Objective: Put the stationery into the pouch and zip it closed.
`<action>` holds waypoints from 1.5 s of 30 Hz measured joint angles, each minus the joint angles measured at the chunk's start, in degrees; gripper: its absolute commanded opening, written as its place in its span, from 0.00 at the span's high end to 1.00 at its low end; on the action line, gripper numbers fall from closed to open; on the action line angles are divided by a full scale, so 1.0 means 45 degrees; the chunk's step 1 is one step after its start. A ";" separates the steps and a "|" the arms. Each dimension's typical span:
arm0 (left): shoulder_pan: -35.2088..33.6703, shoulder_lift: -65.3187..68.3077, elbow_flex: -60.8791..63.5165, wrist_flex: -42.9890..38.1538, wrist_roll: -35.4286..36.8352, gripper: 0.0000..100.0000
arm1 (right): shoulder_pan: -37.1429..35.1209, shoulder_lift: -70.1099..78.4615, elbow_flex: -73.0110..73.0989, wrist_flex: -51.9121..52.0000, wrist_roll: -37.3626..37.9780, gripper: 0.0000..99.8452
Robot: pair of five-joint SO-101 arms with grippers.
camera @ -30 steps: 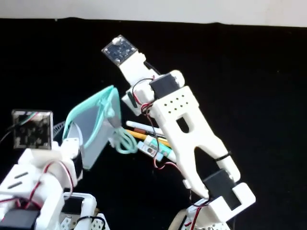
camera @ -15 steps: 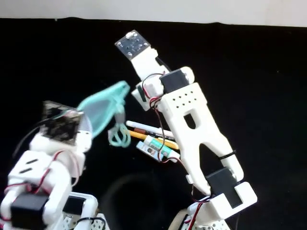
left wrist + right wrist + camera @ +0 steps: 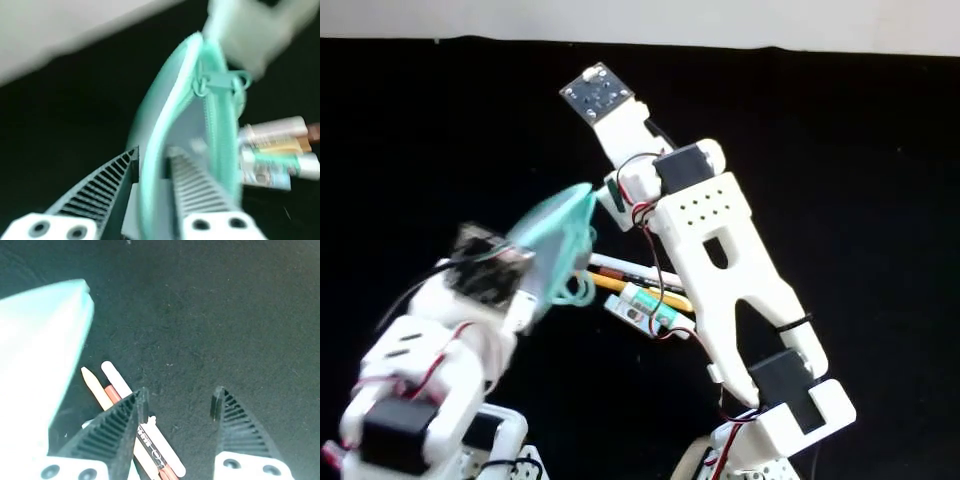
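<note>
One black table (image 3: pixel 880 150) under teal pouch (image 3: pixel 560 228)

— Where is the left arm (image 3: pixel 420 360)?
— Near left, bent upward, with its wrist leaning toward the middle. The left gripper (image 3: pixel 152 156) is clamped on the edge of the pouch (image 3: pixel 180 125), one finger on each side.
— And the right arm (image 3: pixel 720 260)?
— It stretches from its near base out toward the far left, wrist tipped down. The right gripper (image 3: pixel 180 392) hangs with its jaws apart, holding nothing.
</note>
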 measured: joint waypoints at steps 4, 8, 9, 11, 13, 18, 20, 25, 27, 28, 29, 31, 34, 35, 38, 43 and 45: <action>-0.0020 -0.0938 0.0137 0.0625 0.0137 0.78 | 0.0000 0.0000 0.0000 0.0000 0.0000 0.79; -0.0098 -0.2383 0.0547 0.0762 0.0879 0.82 | 0.0000 0.0000 0.0000 0.0000 0.0000 0.79; -0.0059 -0.2716 0.0781 0.0762 0.0957 0.83 | 0.0000 0.0000 0.0000 0.0000 0.0000 0.79; -0.0293 -0.3282 0.1348 0.0801 0.1035 0.84 | 0.0020 0.0000 0.0000 0.0000 0.0000 0.79; -0.0821 -0.3790 0.1973 0.0801 0.1035 0.85 | 0.0020 0.0000 0.0000 0.0000 0.0000 0.79; -0.2247 -0.4708 0.2872 0.0801 0.1035 0.85 | 0.0020 0.0000 0.0000 0.0000 -0.0117 0.79; -0.2559 -0.4962 0.2911 0.0801 0.1035 0.85 | 0.0020 0.0000 0.0000 0.0000 -0.0410 0.79; -0.3243 -0.5470 0.2911 0.0801 0.1035 0.84 | 0.0020 0.0000 0.0000 0.0000 -0.0567 0.79; -0.3458 -0.5626 0.2911 0.0801 0.1035 0.84 | 0.0020 0.0000 0.0000 0.0000 -0.0606 0.79; -0.3516 -0.5646 0.2911 0.0801 0.1035 0.84 | 0.0020 0.0000 0.0000 0.0000 -0.0606 0.79; -0.3556 -0.5665 0.2911 0.0801 0.1035 0.84 | 0.0020 0.0000 0.0000 0.0000 -0.0606 0.79; -0.3575 -0.5705 0.2911 0.0899 0.1035 0.84 | 0.0020 0.0000 0.0000 0.0000 -0.0606 0.79; -0.3575 -0.5802 0.2852 0.1602 0.1035 0.84 | 0.0020 0.0000 0.0000 0.0000 -0.0606 0.79; -0.3575 -0.5802 0.2735 0.1875 0.1035 0.84 | 0.0020 0.0000 0.0000 0.0000 -0.0606 0.79; -0.3575 -0.5802 0.2247 0.2520 0.1094 0.84 | 0.0020 0.0000 0.0000 0.0000 -0.0606 0.79; -0.3575 -0.5822 0.1778 0.2755 0.1094 0.84 | 0.0020 0.0000 0.0000 0.0000 -0.0606 0.79; -0.3575 -0.5822 0.1778 0.2755 0.1094 0.82 | 0.0020 0.0000 0.0000 0.0000 -0.0606 0.79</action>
